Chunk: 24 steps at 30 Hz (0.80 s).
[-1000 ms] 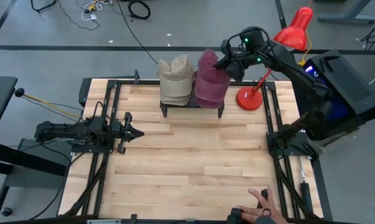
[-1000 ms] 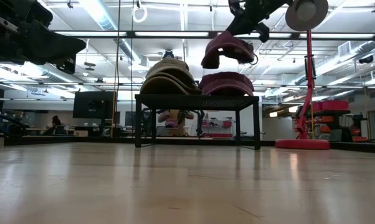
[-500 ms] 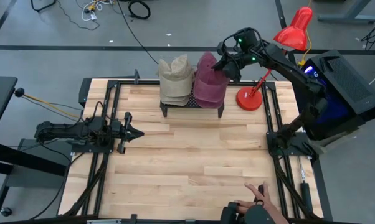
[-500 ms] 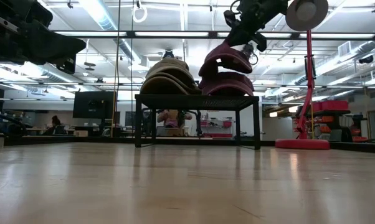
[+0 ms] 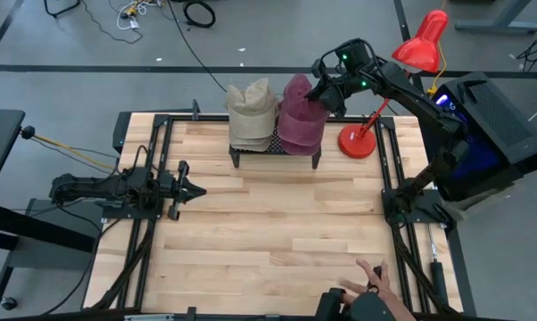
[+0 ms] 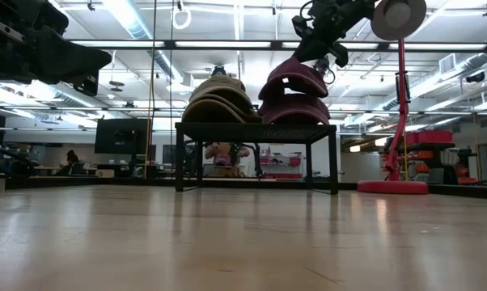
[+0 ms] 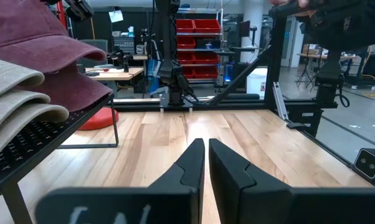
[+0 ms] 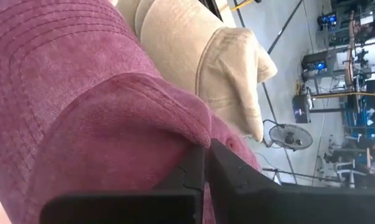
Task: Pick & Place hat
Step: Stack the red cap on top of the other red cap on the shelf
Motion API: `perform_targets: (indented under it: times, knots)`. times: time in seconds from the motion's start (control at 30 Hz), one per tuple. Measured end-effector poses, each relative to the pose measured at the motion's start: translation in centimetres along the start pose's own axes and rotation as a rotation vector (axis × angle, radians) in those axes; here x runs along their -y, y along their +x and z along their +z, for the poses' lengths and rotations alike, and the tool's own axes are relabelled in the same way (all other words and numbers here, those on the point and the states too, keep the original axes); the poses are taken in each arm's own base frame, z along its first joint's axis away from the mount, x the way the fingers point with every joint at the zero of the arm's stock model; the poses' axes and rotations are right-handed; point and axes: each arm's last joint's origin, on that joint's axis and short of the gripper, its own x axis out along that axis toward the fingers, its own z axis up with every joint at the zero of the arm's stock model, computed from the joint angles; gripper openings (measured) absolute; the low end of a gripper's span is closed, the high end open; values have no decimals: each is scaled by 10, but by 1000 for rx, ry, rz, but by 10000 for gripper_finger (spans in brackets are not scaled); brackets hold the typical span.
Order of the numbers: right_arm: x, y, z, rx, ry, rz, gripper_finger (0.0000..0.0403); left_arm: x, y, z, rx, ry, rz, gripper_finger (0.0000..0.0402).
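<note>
Two stacks of caps sit on a black mesh rack at the table's far edge: beige caps and maroon caps next to them. My right gripper is above the maroon stack, shut on the top maroon cap. That cap lies on the maroon caps below it. My left gripper waits shut, low over the table's left side, away from the rack. My right gripper pinches the top maroon cap's crown cloth between its two fingers, on the side toward the lamp. It comes slanting down from above and from the table's right. The cap sits tilted on the maroon stack, its lamp-side end highest under the fingers.
A red desk lamp stands right of the rack, its base on the table and its shade above my right arm. A person's hand lies at the near edge. Bare wood stretches between the rack and the near edge.
My right gripper has moved down and slightly toward the table's left, still shut on the top maroon cap. The cap, which was lifted clear above the maroon stack, has come down and now lies on it.
</note>
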Motion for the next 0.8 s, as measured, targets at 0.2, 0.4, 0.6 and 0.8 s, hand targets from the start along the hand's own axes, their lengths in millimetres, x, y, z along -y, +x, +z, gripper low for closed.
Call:
perform_targets:
  times: [0.2, 0.4, 0.6, 0.8]
  knots:
    - [0, 0, -2, -70, 5, 3, 29, 0, 0, 0, 0, 0, 0, 30]
    - [0, 0, -3, -97, 5, 3, 43, 0, 0, 0, 0, 0, 0, 30]
    - [0, 0, -3, -96, 5, 3, 52, 0, 0, 0, 0, 0, 0, 30]
    - [0, 0, -3, -97, 8, 3, 58, 0, 0, 0, 0, 0, 0, 30]
